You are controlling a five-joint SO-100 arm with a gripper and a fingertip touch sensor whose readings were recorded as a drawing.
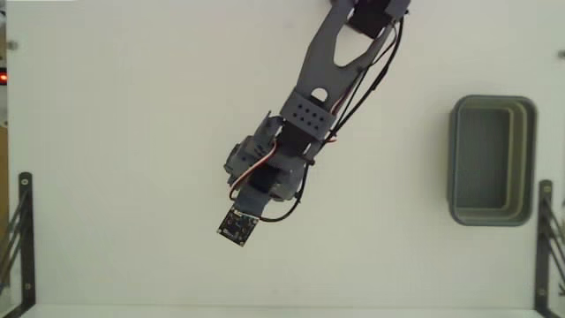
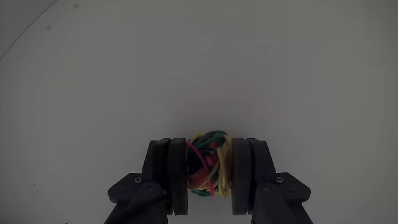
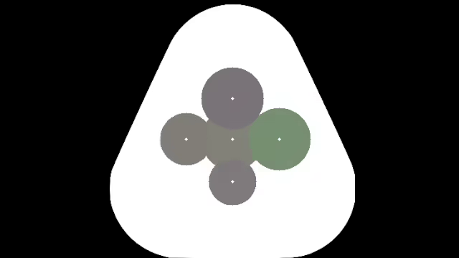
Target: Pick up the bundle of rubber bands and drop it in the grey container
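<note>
On my wrist view the jaws (image 2: 209, 171) are clenched on the bands (image 2: 209, 163): the clump sits squeezed between the two dark pads, touching both, with yellow, red and green loops bulging out in front of and above them. Beyond the pads I see only bare pale worktop (image 2: 199, 62), and I cannot tell from here whether the clump touches it or is lifted clear.

In the fixed view the arm (image 1: 305, 124) reaches down from the top edge towards the middle of the worktop (image 1: 115, 132), its wrist camera board the lowest part of it. The arm's own body covers the jaws in this view, so I cannot make out the bands here at all.

The tub (image 1: 491, 161) lies well apart from the arm, near the right edge of that view, upright with its opening facing up; what I can see of its inside is bare grey-green floor. Black brackets (image 1: 19, 231) stand at the lower left and lower right edges of the worktop.
</note>
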